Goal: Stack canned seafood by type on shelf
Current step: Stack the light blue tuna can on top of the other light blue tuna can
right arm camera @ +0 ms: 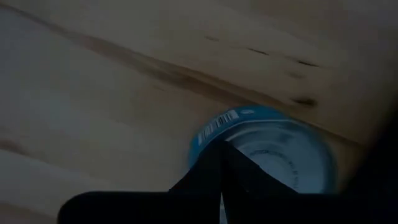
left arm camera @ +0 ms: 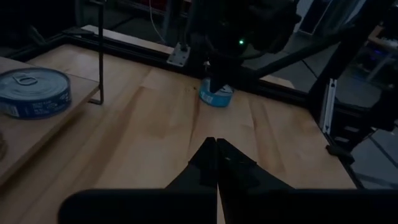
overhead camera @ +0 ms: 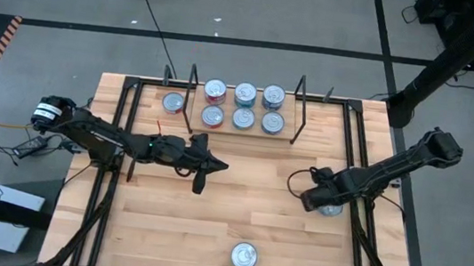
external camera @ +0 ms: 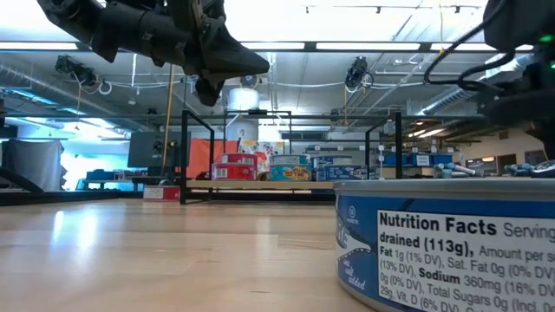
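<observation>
The shelf [overhead camera: 242,132], a light-wood board between two black wire end frames, stands at the far middle of the table. It carries several silver-lidded tins [overhead camera: 244,105], red-labelled on its left and blue on its right [external camera: 286,168]. A single tin [overhead camera: 173,102] sits on the table left of the shelf. Another blue one [overhead camera: 244,257] sits near the near edge and looms close in the low view [external camera: 442,251]. My right gripper [overhead camera: 323,204] is shut and points down over a blue tin [right arm camera: 273,152] at the table's right. My left gripper [overhead camera: 222,165] hovers shut over the table's middle. My right gripper has its shut fingers [right arm camera: 214,171] pointing down from above at the lid of the blue tin [left arm camera: 217,96], near the lid's edge. The tin sits flat on the table. I cannot tell whether the fingertips touch the lid.
Black frame rails run along the table's left and right sides [overhead camera: 121,129]. Bare wood [overhead camera: 239,196] lies between the two arms in front of the shelf. Beyond the table's edges are grey floor, cables and the right arm's stand [overhead camera: 432,75].
</observation>
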Robot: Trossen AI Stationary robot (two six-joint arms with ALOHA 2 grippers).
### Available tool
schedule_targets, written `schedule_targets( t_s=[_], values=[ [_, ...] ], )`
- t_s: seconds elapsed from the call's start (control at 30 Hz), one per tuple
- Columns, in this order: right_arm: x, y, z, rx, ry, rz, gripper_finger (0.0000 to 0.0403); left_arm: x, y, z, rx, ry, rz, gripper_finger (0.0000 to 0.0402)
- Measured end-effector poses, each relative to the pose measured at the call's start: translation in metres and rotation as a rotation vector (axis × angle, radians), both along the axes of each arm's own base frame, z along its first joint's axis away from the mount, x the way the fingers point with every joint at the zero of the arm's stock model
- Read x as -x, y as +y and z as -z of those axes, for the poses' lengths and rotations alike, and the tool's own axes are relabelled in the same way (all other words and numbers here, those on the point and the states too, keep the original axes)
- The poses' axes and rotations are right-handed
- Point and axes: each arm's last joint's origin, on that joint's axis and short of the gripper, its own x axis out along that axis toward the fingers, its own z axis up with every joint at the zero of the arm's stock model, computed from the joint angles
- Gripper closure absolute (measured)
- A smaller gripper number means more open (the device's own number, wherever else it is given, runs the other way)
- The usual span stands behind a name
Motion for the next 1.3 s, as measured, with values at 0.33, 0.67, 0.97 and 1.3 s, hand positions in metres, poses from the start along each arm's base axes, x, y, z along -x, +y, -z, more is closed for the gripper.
schedule_targets(
  t_s=[0.33, 0.67, 0.97, 1.3],
  values=[
    [-0.028, 0.000, 0.004, 0.013, -0.325, -0.067, 0.0395, 0.000, 0.000, 0.000, -0.002, 0.000, -0.016, 0.0400],
    [-0.037, 0.001, -0.028, 0.015, -0.285, -0.209, 0.0394, 0.000, 0.000, 0.000, 0.003, 0.001, -0.018, 0.0399],
    [-0.012, -0.005, -0.028, 0.016, -0.007, -0.056, 0.0394, 0.000, -0.001, 0.000, 0.042, 0.002, 0.023, 0.0397],
    [-0.015, -0.001, -0.008, -0.043, -0.108, -0.009, 0.0394, 0.001, -0.001, 0.004, 0.034, 0.045, 0.024, 0.0396]
  ],
)
